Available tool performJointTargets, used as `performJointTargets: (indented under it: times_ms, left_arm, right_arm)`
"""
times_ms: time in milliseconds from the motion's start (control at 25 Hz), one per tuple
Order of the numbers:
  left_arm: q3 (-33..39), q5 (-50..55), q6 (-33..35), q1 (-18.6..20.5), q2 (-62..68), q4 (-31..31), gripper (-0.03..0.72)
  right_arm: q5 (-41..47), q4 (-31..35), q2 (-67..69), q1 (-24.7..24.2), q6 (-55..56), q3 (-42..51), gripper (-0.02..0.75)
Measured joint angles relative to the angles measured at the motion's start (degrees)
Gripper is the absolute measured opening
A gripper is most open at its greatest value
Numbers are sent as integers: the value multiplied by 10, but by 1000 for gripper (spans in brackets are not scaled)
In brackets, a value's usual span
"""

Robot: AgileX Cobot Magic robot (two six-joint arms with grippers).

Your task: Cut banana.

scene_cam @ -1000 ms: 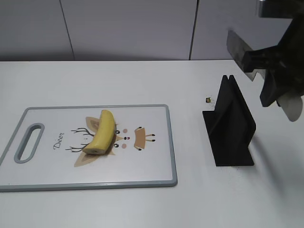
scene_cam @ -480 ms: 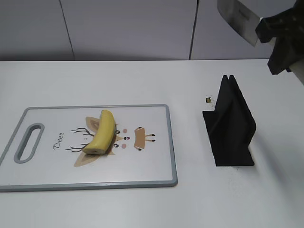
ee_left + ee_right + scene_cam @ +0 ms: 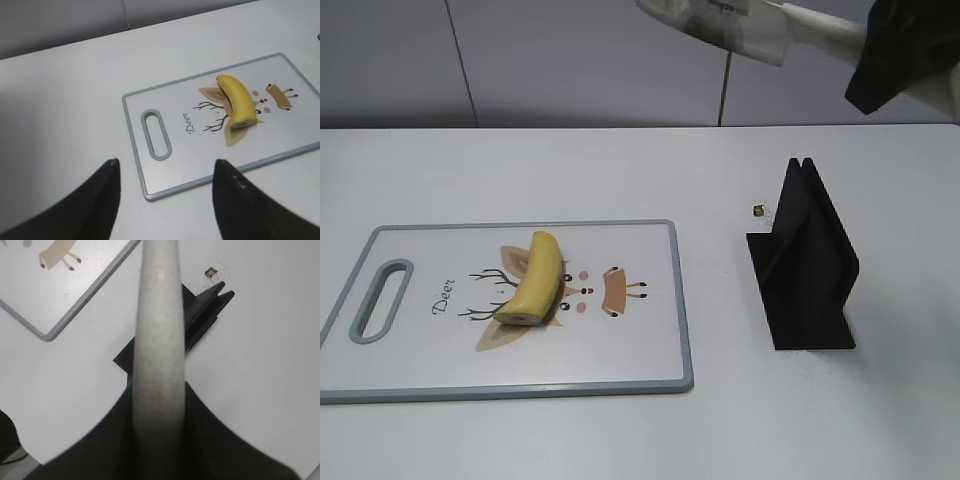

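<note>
Yellow banana lying uncut on cutting board, knife raised high, blade blurred

The word "Deer" in script on the cutting board, beside its handle slot.

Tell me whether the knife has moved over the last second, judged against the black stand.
Yes. The knife has risen and swung left: earlier its blade hung just above and right of the black stand; now it is at the top edge, left of the stand.
</note>
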Motion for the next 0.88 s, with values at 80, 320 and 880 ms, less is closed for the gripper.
performJointTargets:
  times_ms: [80, 320, 880]
  left_arm:
    - [-30, -3, 57, 0, 51, -6, 575]
    - [-146, 24, 269, 0, 230, -60, 581]
    - [-262, 49, 525, -134, 520, -61, 583]
  right_arm:
    - [0, 12, 15, 0, -57, -9, 159]
    - [0, 50, 55, 0, -229, -11, 159]
    - [-36, 117, 132, 43, -401, -14, 159]
